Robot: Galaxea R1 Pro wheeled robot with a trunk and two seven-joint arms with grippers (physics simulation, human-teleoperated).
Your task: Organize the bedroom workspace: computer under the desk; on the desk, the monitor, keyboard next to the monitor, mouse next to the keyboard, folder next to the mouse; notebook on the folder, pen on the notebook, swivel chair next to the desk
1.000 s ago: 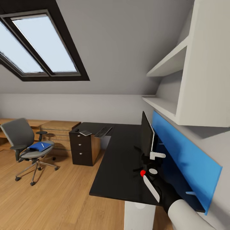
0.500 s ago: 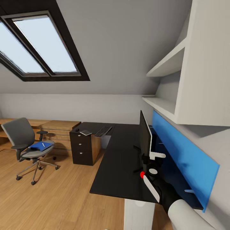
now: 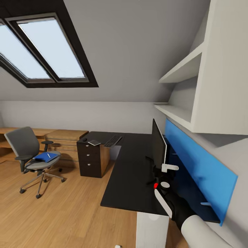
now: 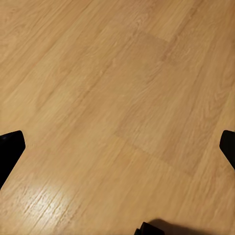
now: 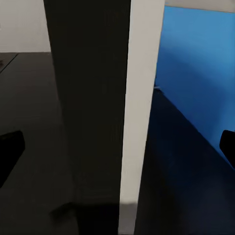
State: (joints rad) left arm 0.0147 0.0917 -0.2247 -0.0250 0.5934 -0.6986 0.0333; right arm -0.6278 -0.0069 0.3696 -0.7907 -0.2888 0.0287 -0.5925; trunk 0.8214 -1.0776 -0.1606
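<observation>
Right arm at the monitor's stand, fingers spread around it.

The large black widescreen monitor (image 3: 158, 146) stands upright, seen edge-on, on the long black desk surface (image 3: 131, 172), just in front of the blue wall panel (image 3: 198, 172) at its 3 o'clock. The right gripper (image 3: 162, 177) sits at the monitor's foot, at 6 o'clock from the panel; in the right wrist view the monitor's edge (image 5: 105, 107) runs tall between the two dark fingers (image 5: 10, 147), which are spread wide and clamp nothing. So the right arm is the nearer one by far. The left gripper (image 4: 117, 147) is also released, over bare wood floor (image 4: 122, 88). Well apart at 10 o'clock lie the slim dark-keyed keyboard (image 3: 112, 140) and, at 9 o'clock, the bright blue flat folder (image 3: 44, 156) on the grey padded swivel chair (image 3: 32, 155).
</observation>
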